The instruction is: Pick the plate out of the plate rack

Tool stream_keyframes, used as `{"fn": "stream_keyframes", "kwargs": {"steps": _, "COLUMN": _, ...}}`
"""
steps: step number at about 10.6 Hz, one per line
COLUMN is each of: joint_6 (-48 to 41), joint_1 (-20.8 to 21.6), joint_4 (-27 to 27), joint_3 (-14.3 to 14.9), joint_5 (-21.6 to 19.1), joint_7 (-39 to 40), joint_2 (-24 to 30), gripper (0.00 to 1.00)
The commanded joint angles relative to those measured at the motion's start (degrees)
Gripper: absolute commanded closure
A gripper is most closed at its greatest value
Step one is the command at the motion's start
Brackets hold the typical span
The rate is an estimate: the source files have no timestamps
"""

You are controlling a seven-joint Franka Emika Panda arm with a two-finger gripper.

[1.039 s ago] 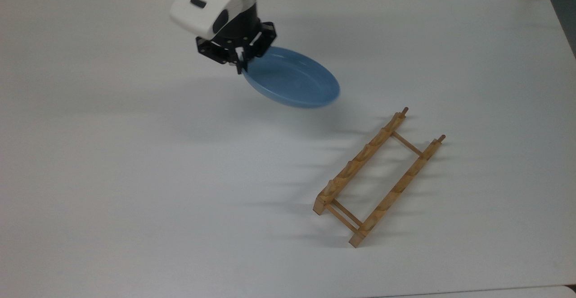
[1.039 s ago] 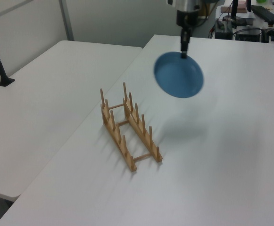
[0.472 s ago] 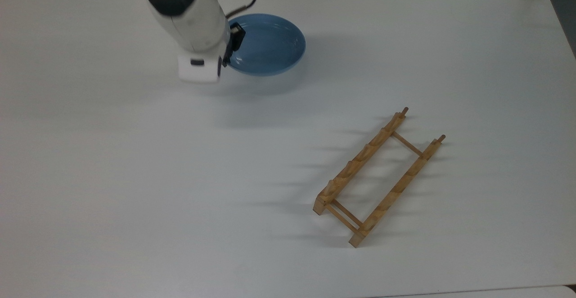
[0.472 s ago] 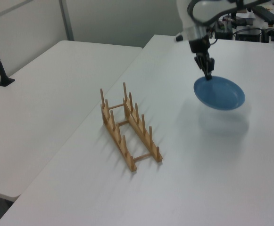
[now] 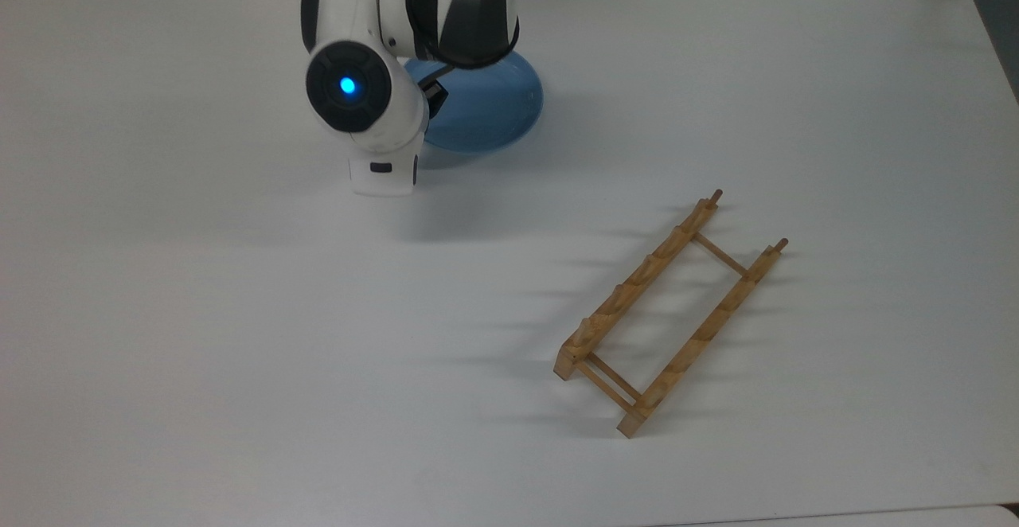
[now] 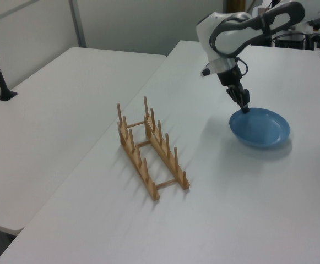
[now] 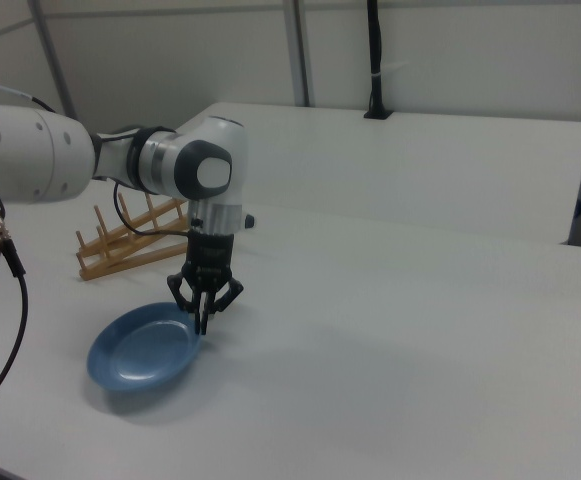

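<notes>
1. The plate [image 6: 260, 127] is blue and round. It is held tilted over the white surface [image 5: 239, 312], open side up.
2. In the top view, the plate [image 5: 489, 109] is near the top, a little to the left of the middle. The arm [image 5: 406, 25] covers part of it.
3. In the right view, the plate [image 7: 142, 348] is low on the right view's left.
4. The gripper [image 6: 244, 105] points down at the edge of the plate. In the left view, that is the plate's upper left edge.
5. In the right view, the gripper [image 7: 203, 318] is at the plate's right edge.
6. The fingers [image 7: 200, 322] are close together and pinch the rim of the plate.
7. The plate rack [image 5: 669, 316] is made of light brown wood. It has two long rails with short pegs that stick up.
8. The plate rack stands on the same surface, well apart from the plate. No plate sits in it.
9. In the left view, the plate rack [image 6: 148, 148] is to the left of the plate.
10. In the right view, the plate rack [image 7: 130, 245] is behind the arm, on the right view's left.
11. A blue light [image 5: 347, 86] glows on the arm in the top view.
</notes>
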State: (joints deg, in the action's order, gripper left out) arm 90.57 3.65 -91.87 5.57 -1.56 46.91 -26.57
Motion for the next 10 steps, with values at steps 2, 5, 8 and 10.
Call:
{"fn": "stream_keyframes", "kwargs": {"steps": 2, "joint_6": -0.4, "joint_1": 0.6, "joint_4": -0.4, "joint_3": 0.1, "joint_5": 1.9, "joint_7": 1.1, "joint_2": -1.5, "gripper": 0.69}}
{"fn": "stream_keyframes", "kwargs": {"steps": 5, "joint_6": -0.9, "joint_1": 0.6, "joint_4": 0.7, "joint_3": 0.2, "joint_5": 3.8, "joint_7": -2.1, "joint_2": -0.1, "gripper": 0.20}}
{"fn": "stream_keyframes", "kwargs": {"steps": 8, "joint_6": -1.1, "joint_1": 1.1, "joint_4": 2.5, "joint_3": 0.2, "joint_5": 6.0, "joint_7": -13.6, "joint_2": 5.7, "gripper": 0.00}}
{"fn": "stream_keyframes", "kwargs": {"steps": 10, "joint_6": -1.2, "joint_1": 1.2, "joint_4": 3.1, "joint_3": 0.1, "joint_5": 6.0, "joint_7": -21.0, "joint_2": 10.9, "gripper": 0.00}}
